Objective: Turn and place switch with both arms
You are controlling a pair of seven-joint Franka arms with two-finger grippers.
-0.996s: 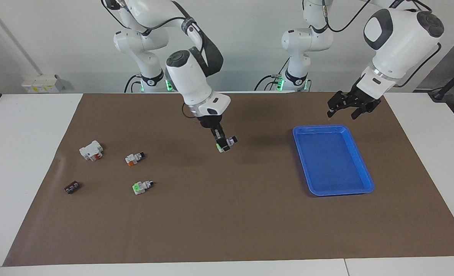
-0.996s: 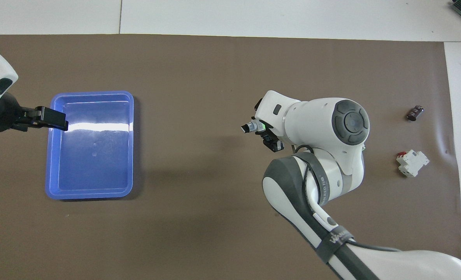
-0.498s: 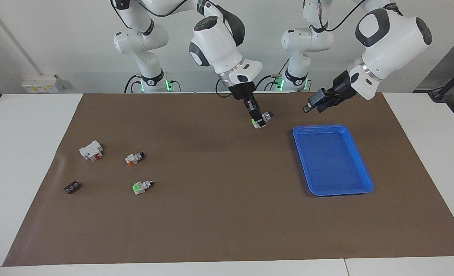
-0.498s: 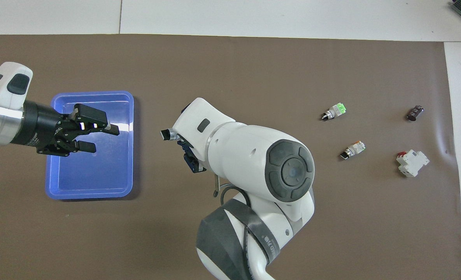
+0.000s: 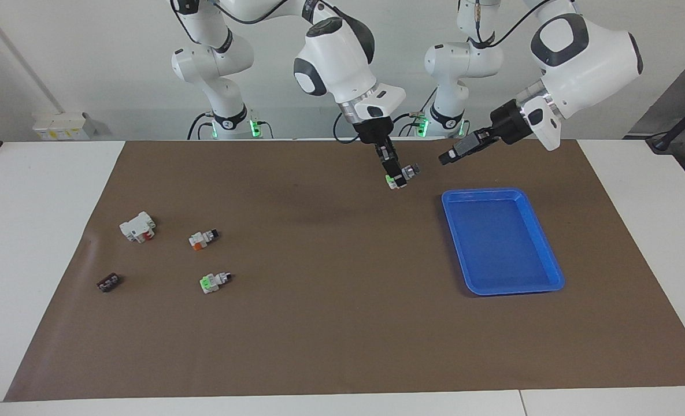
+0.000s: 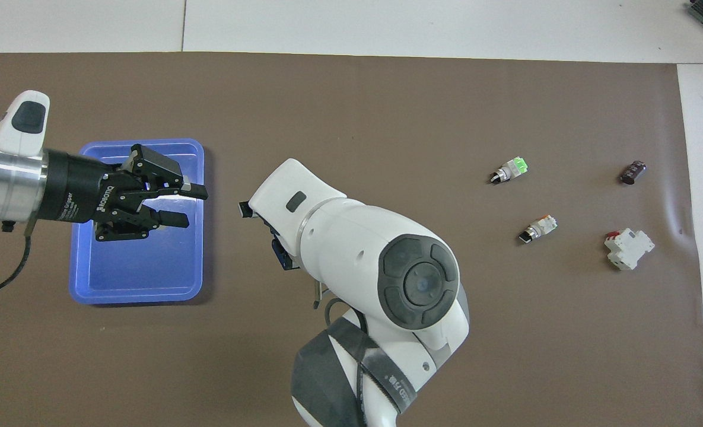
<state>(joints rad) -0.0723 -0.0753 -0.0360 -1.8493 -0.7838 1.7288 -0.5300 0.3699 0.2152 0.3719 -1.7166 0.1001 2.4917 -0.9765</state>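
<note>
Brown mat (image 5: 342, 323): covers the table; every loose part lies on it.
Held switch (image 5: 403, 174): clamped in the right gripper (image 5: 396, 178), in the air over the mat beside the tray, toward the robots' end. Its green face points away from the left gripper and its knob end points toward it.
Right gripper: fingers shut on the switch body, reaching down from an arm that comes across from the right arm's end of the table.
Left gripper (image 6: 182, 206): partly open with a clear gap between the fingers, empty, aimed sideways at the switch. It hangs over the tray's edge on the side of the right gripper, near the switch but apart from it.
Blue tray (image 5: 541, 228): empty, at the left arm's end of the mat.
Other switches: one with a green face (image 5: 213, 282) and one with an orange side (image 5: 202, 238) lie untouched at the right arm's end.
White block (image 5: 137, 226): bigger, with a red patch, beside them.
Dark piece (image 5: 108, 282): small, nearest that end.
Done, as I judge: one switch picked up and carried to the meeting point.
Left to do: the hand-over to the left gripper, the turn, the placing in the tray, probably.
</note>
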